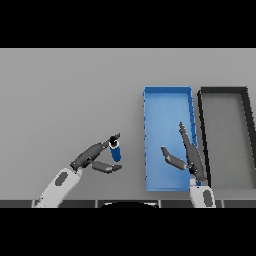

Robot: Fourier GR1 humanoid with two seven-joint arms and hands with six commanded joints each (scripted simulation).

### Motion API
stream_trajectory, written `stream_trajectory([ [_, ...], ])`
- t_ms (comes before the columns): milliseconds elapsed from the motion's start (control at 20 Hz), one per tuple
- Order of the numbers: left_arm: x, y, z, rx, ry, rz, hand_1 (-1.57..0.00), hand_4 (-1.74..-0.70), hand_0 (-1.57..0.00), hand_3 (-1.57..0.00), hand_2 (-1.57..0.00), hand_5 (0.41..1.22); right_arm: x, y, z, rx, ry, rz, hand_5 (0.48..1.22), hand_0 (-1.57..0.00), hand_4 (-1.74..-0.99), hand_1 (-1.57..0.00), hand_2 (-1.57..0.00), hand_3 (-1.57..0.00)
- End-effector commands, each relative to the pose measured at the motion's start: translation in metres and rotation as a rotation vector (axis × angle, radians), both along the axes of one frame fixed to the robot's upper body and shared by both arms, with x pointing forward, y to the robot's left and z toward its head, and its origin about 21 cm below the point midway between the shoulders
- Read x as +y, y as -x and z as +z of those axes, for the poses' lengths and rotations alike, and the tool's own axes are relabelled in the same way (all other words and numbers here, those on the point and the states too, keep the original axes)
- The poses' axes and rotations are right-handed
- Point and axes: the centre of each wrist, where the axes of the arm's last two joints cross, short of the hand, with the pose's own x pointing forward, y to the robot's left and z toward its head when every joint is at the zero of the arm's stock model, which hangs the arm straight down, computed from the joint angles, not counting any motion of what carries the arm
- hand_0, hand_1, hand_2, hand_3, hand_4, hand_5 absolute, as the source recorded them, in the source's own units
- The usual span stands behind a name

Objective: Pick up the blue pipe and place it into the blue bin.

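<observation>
Short blue cylindrical pipe [115, 150]: standing upright near the desk's front edge, left hand [92, 159] closing around it, thumb beneath, for lifting. Blue rectangular bin [168, 95]: waiting rightward; right hand [189, 155] hovering spread over it.

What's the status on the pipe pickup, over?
Left hand closing around blue pipe, upright by its fingers. Right hand open over blue bin. Black bin beyond it. Nothing between pipe and bin.

Even, soft light; faint shadows, no glare.
</observation>
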Motion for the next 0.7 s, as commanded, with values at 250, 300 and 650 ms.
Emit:
stream_trajectory([
  [250,-0.026,-0.009,-0.011,0.0,0.099,-0.031,0.0,-1.21,0.0,0.0,0.0,0.533,-0.005,-0.003,0.0,0.01,-0.008,-0.013,0.606,0.0,-1.206,0.0,0.0,0.0],
  [300,-0.03,-0.01,-0.011,-0.001,0.116,-0.021,0.0,-1.24,0.0,-0.01,-0.04,0.558,-0.004,-0.001,0.0,0.005,-0.005,-0.014,0.605,0.0,-1.204,0.0,0.0,0.0],
  [650,-0.045,-0.006,-0.017,0.034,0.17,0.005,-1.0,-1.53,-0.89,-1.01,-1.03,0.988,-0.008,-0.001,-0.001,0.005,-0.014,-0.013,0.604,0.0,-1.195,0.0,0.0,0.0],
])
